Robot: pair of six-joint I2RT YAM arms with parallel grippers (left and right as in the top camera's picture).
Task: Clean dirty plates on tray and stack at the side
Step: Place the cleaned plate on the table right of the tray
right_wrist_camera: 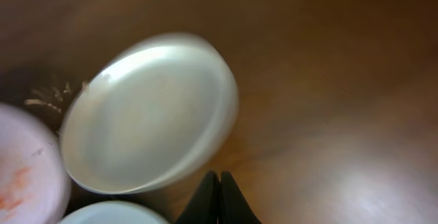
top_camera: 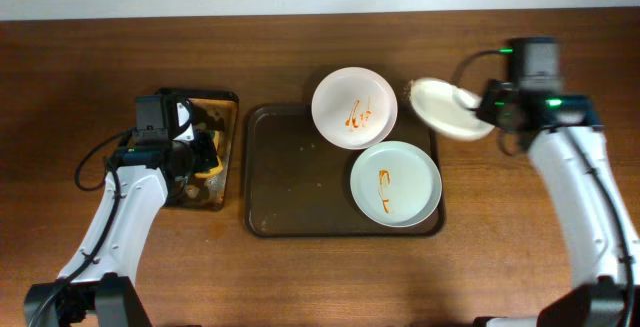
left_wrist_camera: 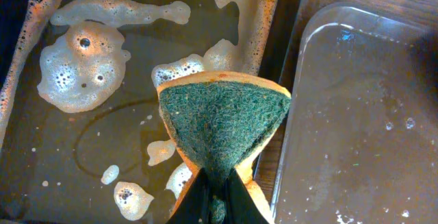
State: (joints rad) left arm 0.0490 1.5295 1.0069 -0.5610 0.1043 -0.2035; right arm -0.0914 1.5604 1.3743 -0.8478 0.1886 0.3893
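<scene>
A white plate (top_camera: 354, 107) with orange-red smears sits on the back rim of the dark-brown tray (top_camera: 290, 187). A mint-green plate (top_camera: 395, 184) with a smear lies on the tray's right side. A clean-looking cream plate (top_camera: 450, 109) is tilted over the tray's back right corner, blurred in the right wrist view (right_wrist_camera: 147, 111). My right gripper (top_camera: 497, 107) (right_wrist_camera: 219, 176) is shut, its tips pinching that plate's rim, holding it up. My left gripper (top_camera: 195, 152) (left_wrist_camera: 217, 183) is shut on a green-and-yellow sponge (left_wrist_camera: 222, 118).
The sponge hangs over a narrow black tray (top_camera: 225, 102) of brown liquid and foam (left_wrist_camera: 82, 66), left of the brown tray (left_wrist_camera: 356, 114). Bare wooden table lies right of the brown tray. The smeared white plate (right_wrist_camera: 24, 176) and green plate (right_wrist_camera: 113, 214) edge the right wrist view.
</scene>
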